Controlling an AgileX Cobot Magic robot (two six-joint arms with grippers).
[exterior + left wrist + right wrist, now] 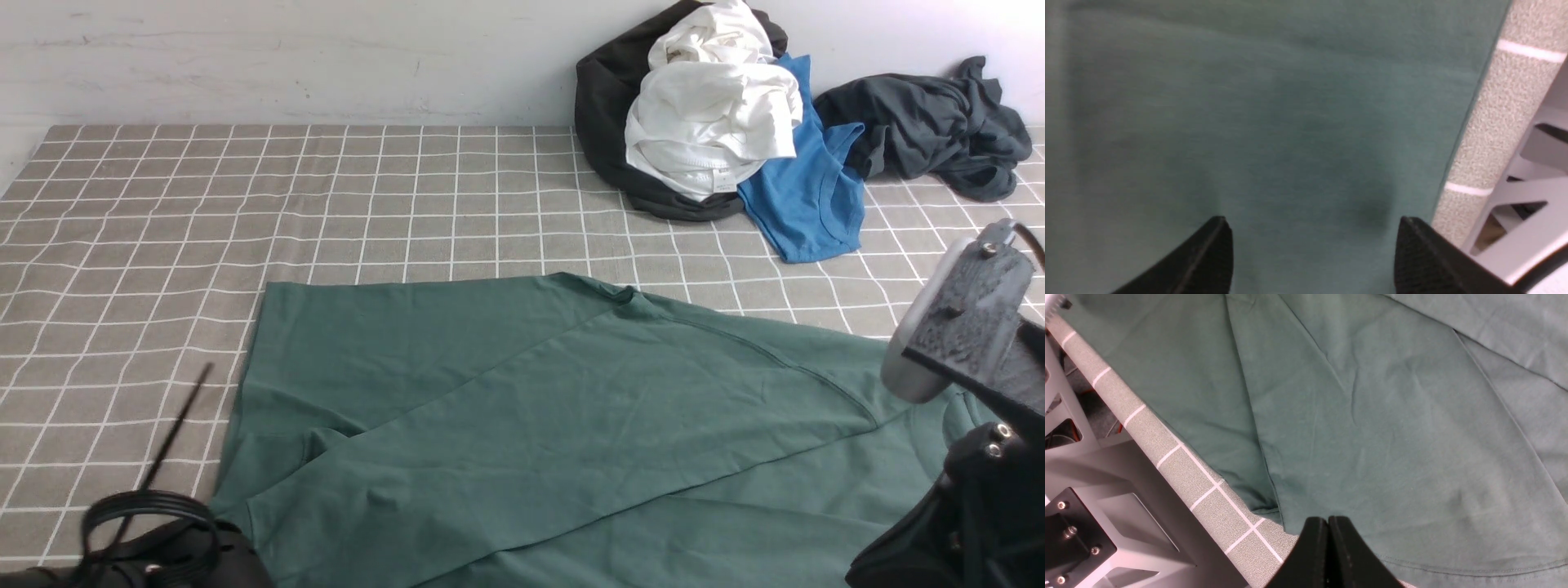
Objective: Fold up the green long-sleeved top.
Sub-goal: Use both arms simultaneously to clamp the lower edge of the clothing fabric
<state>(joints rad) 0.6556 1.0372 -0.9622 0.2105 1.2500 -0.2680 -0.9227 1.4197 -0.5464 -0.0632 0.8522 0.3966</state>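
1. The green long-sleeved top (531, 425) lies spread flat over the near half of the checked tablecloth (163, 212). One layer is folded diagonally across it, from the far middle toward the near left.
2. The left gripper (1312, 226) hangs close above the top near one of its edges, jaws spread wide and empty.
3. The right gripper (1328, 524) hangs high above the top's near edge by the table's rim, fingers pressed together, with no cloth showing between them.
4. At the far right, a white garment (718, 122), a black garment (604, 106) and a blue top (808, 196) are heaped against the wall (245, 57). A dark grey garment (931, 122) lies just beside them.
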